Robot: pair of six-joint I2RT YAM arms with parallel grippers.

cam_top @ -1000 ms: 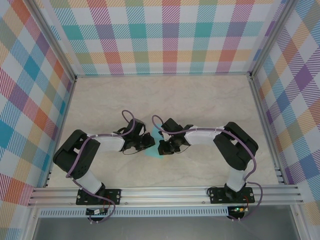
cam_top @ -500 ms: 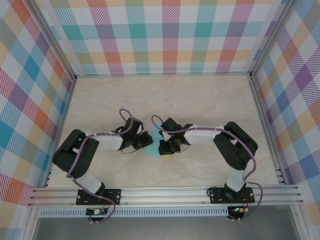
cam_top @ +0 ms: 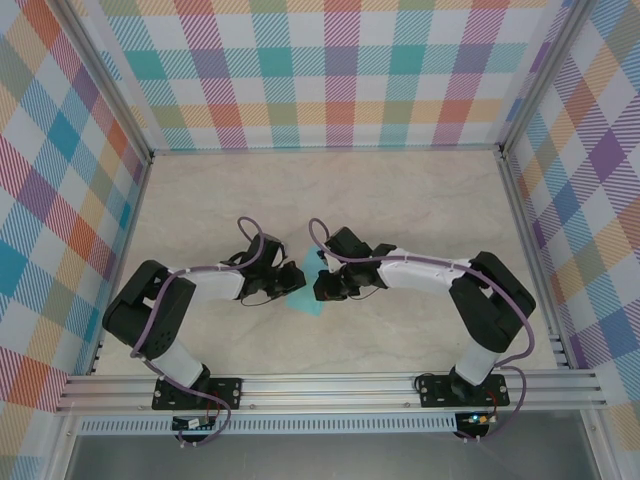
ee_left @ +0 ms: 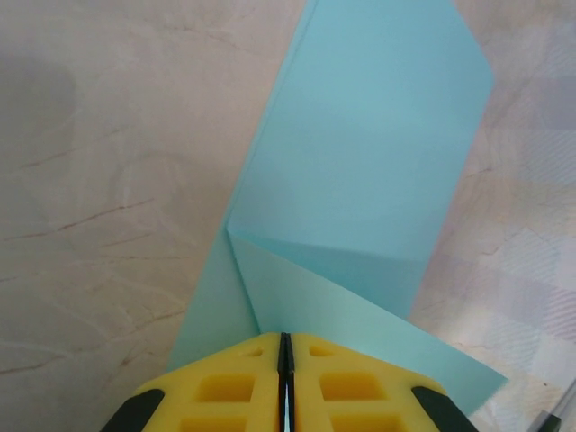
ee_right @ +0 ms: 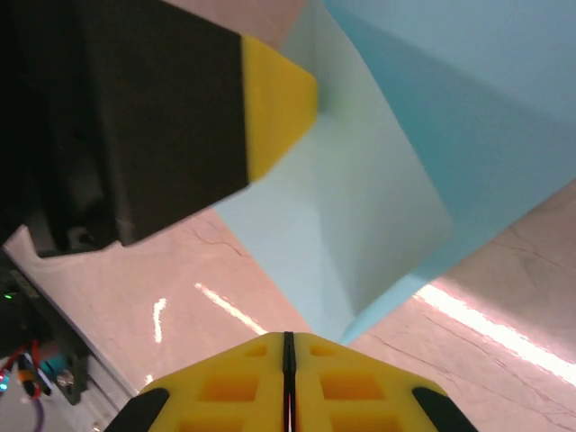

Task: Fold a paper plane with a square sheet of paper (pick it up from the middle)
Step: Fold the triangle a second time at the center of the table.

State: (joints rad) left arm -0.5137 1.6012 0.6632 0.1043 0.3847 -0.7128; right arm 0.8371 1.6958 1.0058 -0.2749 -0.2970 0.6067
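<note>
While I steer remotely, right end effector shut and raised clear, left end effector (ee_left: pixel 284 342) at creased square sheet of paper (ee_left: pixel 360 162), mid tabletop (ee_left: pixel 90 135); I'd align flap edges before pressing crease.

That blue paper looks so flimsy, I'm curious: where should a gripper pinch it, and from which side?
Probably the folded paper at its doubled corner flap, edge-on from the left gripper side: overlapped layers there look stiffer than the single sheet.

- I log the square sheet of paper (ee_left: pixel 360 171): turquoise, partly folded, flaps overlapping along a diagonal crease.
- Lies on the tabletop (cam_top: pixel 400 200), centre, near side.
</note>
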